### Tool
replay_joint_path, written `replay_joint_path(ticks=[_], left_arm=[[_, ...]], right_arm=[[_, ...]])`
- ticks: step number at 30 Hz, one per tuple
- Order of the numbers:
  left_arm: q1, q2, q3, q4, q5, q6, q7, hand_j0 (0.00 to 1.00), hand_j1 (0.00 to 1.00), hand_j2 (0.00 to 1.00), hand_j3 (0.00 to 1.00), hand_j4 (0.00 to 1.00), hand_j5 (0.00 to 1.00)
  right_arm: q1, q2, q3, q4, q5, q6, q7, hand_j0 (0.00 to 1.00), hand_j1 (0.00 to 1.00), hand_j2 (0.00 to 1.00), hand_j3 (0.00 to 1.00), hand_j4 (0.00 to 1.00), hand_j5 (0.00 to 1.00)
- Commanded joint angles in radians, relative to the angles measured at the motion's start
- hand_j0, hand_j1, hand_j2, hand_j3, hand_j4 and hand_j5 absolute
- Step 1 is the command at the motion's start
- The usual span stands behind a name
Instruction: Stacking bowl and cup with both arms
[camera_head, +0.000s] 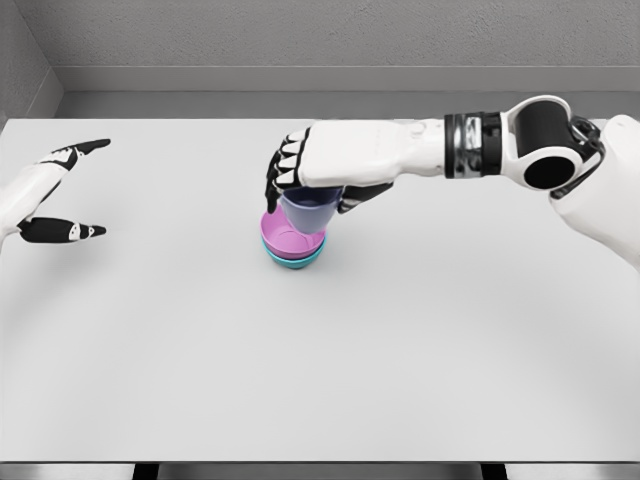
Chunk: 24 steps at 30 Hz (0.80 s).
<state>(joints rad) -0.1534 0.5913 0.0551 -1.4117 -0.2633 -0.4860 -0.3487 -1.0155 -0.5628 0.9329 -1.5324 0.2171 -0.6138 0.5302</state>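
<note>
Right, from my remote seat the biggest thing I see is the white table (420, 360), which fills nearly the whole head view, with a grey wall behind its far edge. I take the stack of bowls near the middle of that table as my landmark.

The right arm (560, 160) is next in size. It comes in from the right of the bowls and stretches across the table towards them, its black and silver wrist band well to their right. The right hand (325, 165) sits directly above the bowls. Its fingers (285, 165) curl down and close around a bluish, see-through cup (308, 212), thumb on the cup's right side, the others on its left.

The left hand (55, 195) is far to the left of the bowls, at the table's edge. It holds nothing: one black-tipped finger points away towards the far side, another lies lower and nearer me, with a wide gap between them, so I read it as spread and relaxed.

The bowls come after that. A pink bowl (290, 240) is nested inside a teal bowl (295, 260), of which only the lower rim shows beneath the pink one.

The cup is the smallest. It is upright, its base reaching down into the pink bowl. Whether the base actually touches the bowl's inside I cannot tell from this angle.
</note>
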Motion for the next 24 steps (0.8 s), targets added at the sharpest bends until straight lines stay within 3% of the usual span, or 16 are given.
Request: replay_joint_path(ticks=[1, 9, 16, 24], left_arm=[[0.000, 0.001, 0.000, 0.000, 0.006, 0.001, 0.000, 1.00, 1.00, 1.00, 1.00, 1.00, 1.00], [-0.002, 0.001, 0.000, 0.000, 0.006, 0.001, 0.000, 1.00, 1.00, 1.00, 1.00, 1.00, 1.00], [-0.003, 0.001, 0.000, 0.010, 0.006, 0.001, 0.000, 1.00, 1.00, 1.00, 1.00, 1.00, 1.00], [-0.003, 0.001, -0.001, 0.008, 0.007, 0.001, 0.000, 1.00, 1.00, 1.00, 1.00, 1.00, 1.00]], right_arm=[[0.000, 0.004, 0.000, 0.003, 0.011, 0.003, -0.001, 0.66, 0.66, 0.66, 0.66, 0.66, 0.66], [0.002, 0.034, 0.001, 0.023, 0.022, 0.003, -0.001, 0.66, 0.66, 0.66, 0.66, 0.66, 0.66], [0.002, 0.063, 0.015, 0.087, 0.041, 0.003, -0.001, 0.66, 0.66, 0.66, 0.66, 0.66, 0.66], [0.006, 0.084, 0.015, 0.097, 0.053, 0.003, -0.001, 0.66, 0.66, 0.66, 0.66, 0.66, 0.66]])
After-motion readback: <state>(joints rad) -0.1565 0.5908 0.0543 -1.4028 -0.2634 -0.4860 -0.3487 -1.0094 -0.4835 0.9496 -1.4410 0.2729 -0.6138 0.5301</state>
